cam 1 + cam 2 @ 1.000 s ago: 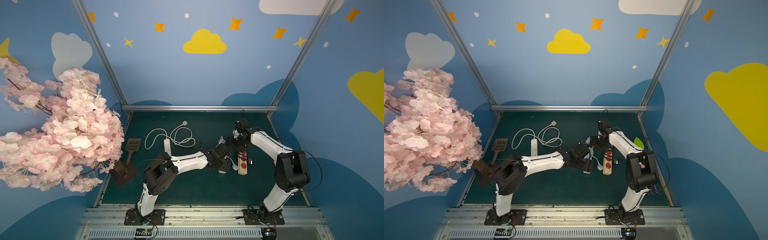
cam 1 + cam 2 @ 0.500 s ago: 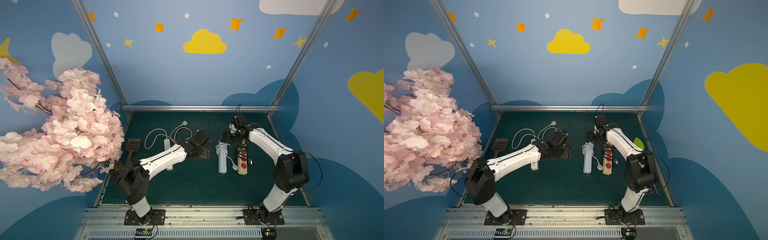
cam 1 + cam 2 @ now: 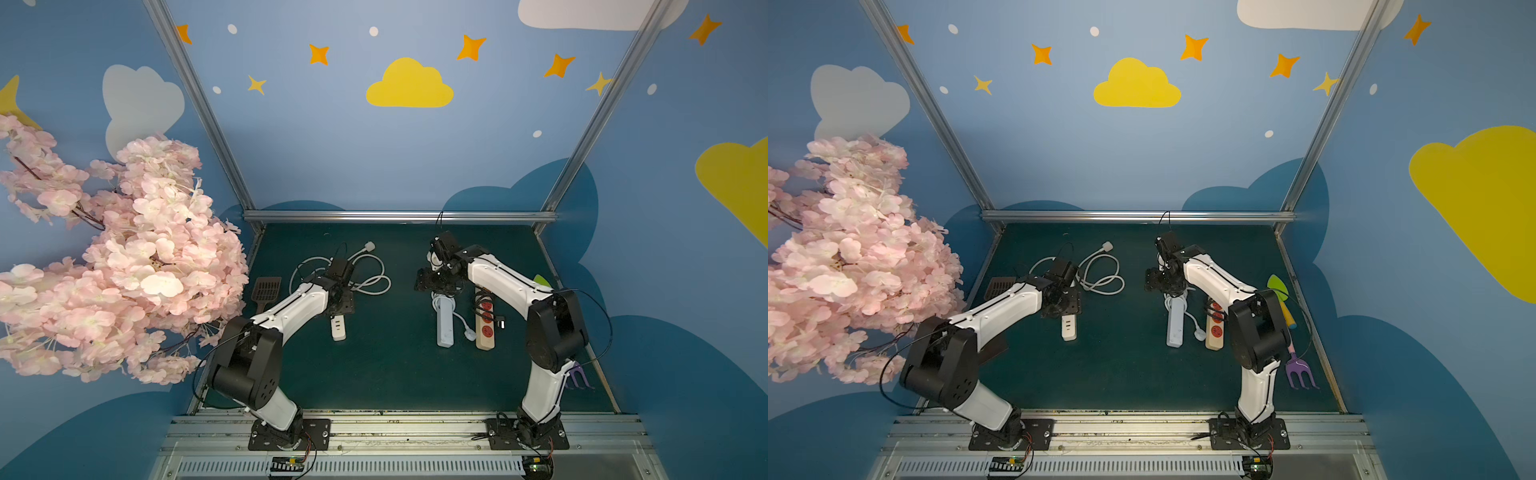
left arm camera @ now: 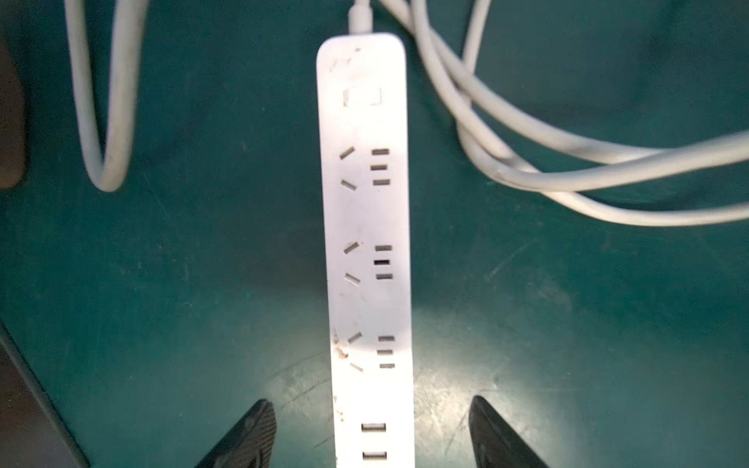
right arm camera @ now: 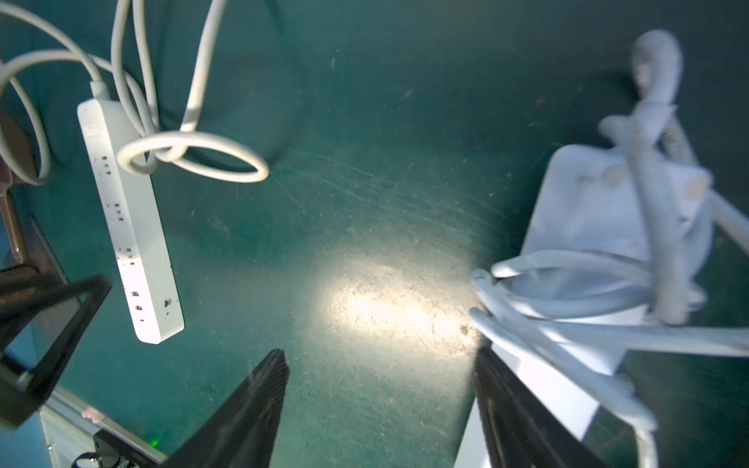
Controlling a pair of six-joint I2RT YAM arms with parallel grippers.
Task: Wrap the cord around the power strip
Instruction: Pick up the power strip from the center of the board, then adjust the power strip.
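top views are evenly lit, edges curved. right wrist view has glare on the counter [image 5: 389, 308], blue power strip [image 5: 608, 227] blurred.

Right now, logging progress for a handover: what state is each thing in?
white power strip: flat, unwrapped
white cord: loose loops
blue power strip: cord wound on
beige power strip: black cord wound on
left end effector: open, straddling white power strip
right end effector: open, empty

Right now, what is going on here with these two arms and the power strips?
The left gripper hangs open over the white power strip, straddling its end without gripping; its white cord lies in loose loops on the mat, not yet wrapped. The right gripper is open and empty beside the blue power strip, whose blue cord is bundled around it.
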